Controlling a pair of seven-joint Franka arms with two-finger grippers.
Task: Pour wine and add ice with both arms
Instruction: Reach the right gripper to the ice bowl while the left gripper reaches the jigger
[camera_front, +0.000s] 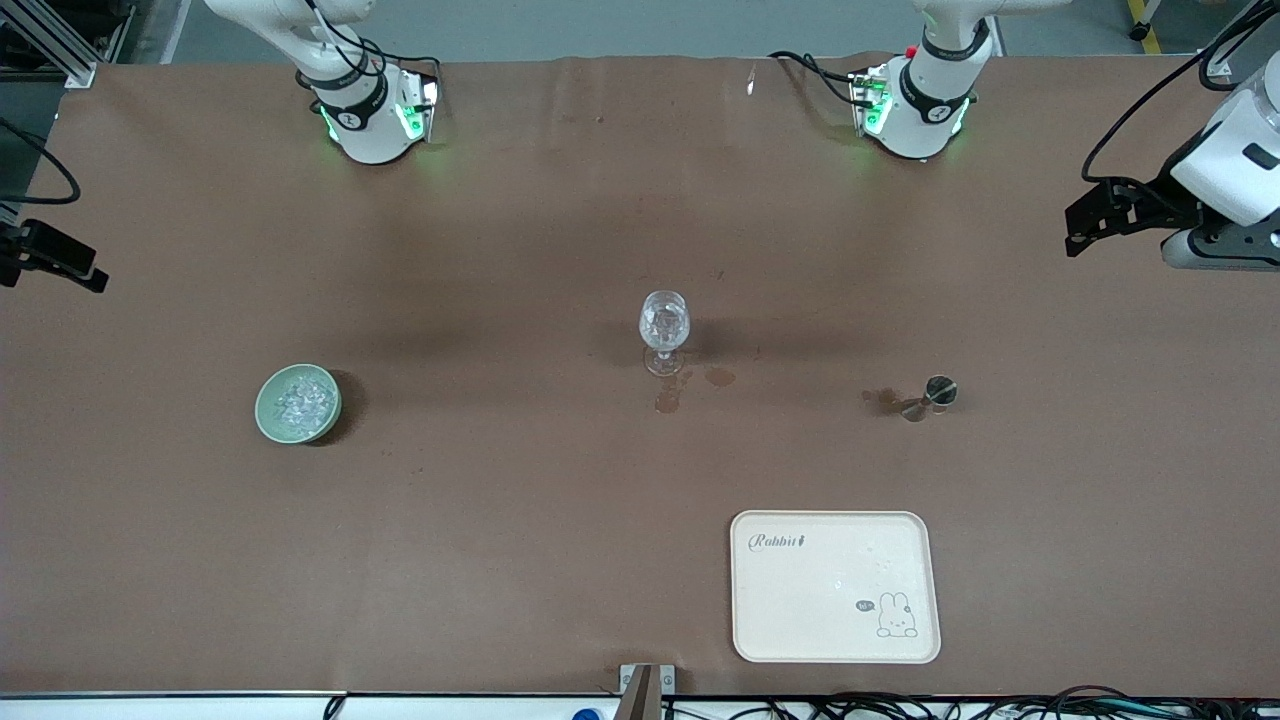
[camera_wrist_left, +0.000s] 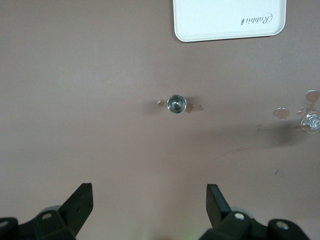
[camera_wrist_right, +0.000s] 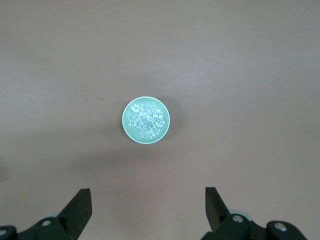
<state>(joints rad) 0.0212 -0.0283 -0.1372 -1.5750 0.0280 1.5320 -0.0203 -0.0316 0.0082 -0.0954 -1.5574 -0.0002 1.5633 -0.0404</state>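
Note:
A clear stemmed wine glass (camera_front: 665, 325) (camera_wrist_left: 311, 121) stands mid-table. The ice (camera_front: 300, 402) (camera_wrist_right: 146, 120) is a heap of small clear chunks in a pale green bowl (camera_front: 268, 415) toward the right arm's end. A small metal jigger (camera_front: 935, 393) (camera_wrist_left: 176, 104) stands toward the left arm's end; I cannot tell whether it holds wine. My left gripper (camera_wrist_left: 150, 200) hangs open high over the bare table near the jigger. High over the table by the bowl, my right gripper (camera_wrist_right: 148, 202) is open too. Neither holds anything.
A cream tray (camera_front: 835, 585) (camera_wrist_left: 200, 25) with a rabbit drawing lies near the front edge, nearer the camera than the jigger. Brown spill marks (camera_front: 668, 400) stain the brown cloth by the glass's foot and beside the jigger (camera_front: 882, 400).

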